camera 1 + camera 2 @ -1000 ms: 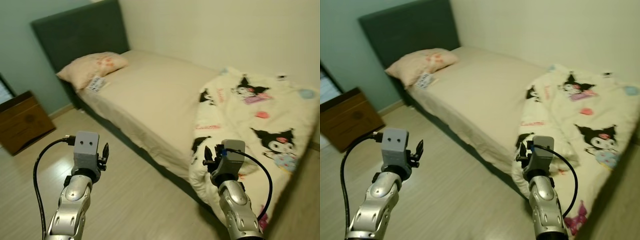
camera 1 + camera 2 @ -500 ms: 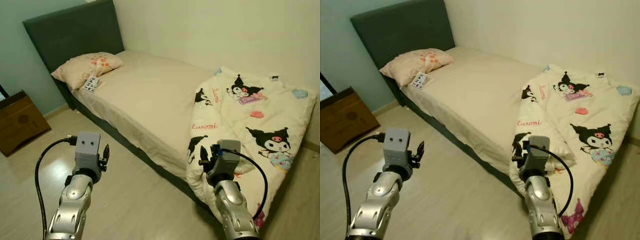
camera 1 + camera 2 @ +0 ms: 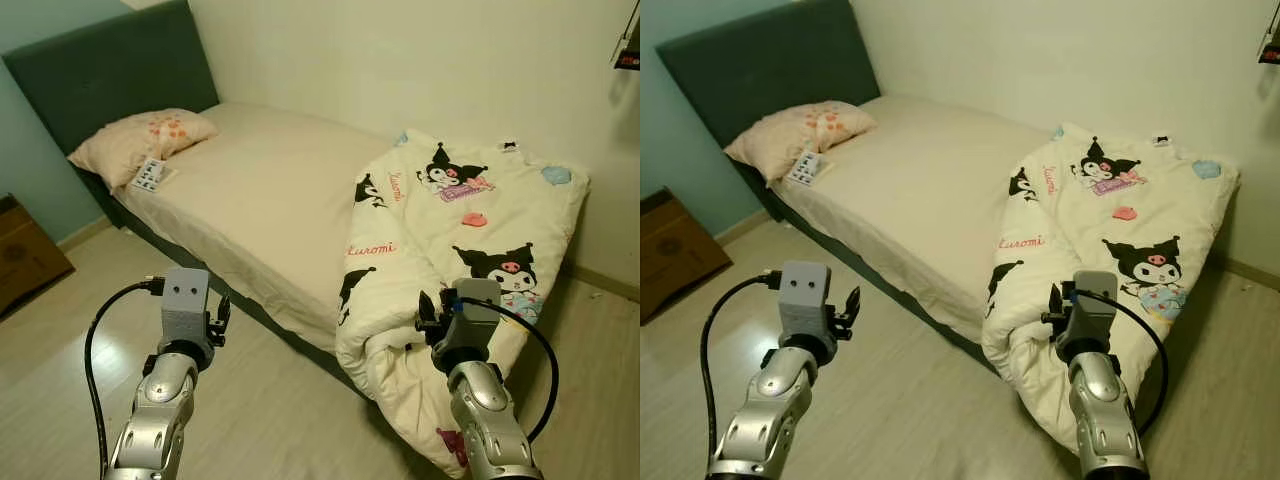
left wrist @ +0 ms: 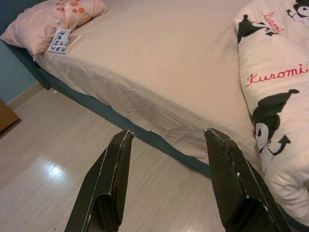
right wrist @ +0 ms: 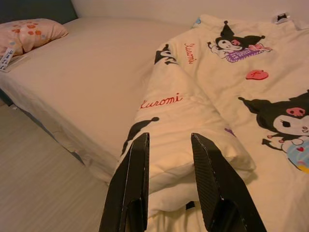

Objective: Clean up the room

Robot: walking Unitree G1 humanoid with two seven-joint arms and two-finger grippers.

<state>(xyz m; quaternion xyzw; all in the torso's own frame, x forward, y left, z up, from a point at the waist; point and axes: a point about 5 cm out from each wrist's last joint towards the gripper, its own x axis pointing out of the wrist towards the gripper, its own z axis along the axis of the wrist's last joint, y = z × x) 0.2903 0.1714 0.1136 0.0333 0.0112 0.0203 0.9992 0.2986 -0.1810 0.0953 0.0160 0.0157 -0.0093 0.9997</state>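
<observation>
A bed with a bare beige sheet (image 3: 270, 190) stands against the wall, its dark headboard (image 3: 100, 70) at the far left. A pink pillow (image 3: 140, 140) lies at the head with a small printed card (image 3: 150, 175) beside it. A cream comforter (image 3: 470, 230) printed with black cartoon figures is bunched at the foot and hangs over the side to the floor. My left gripper (image 4: 169, 133) is open over the floor, pointing at the bed's side. My right gripper (image 5: 170, 137) is open and empty, close in front of the comforter's folded edge (image 5: 193, 145).
A brown cardboard box (image 3: 670, 250) stands at the left beyond the headboard. Pale wood floor (image 3: 270, 420) runs along the bed's near side. A dark object (image 3: 628, 45) hangs on the wall at the top right.
The camera has swung right: bed, pillow and box have shifted left in the picture, and more of the comforter and right wall shows. Both arms keep the same raised pose.
</observation>
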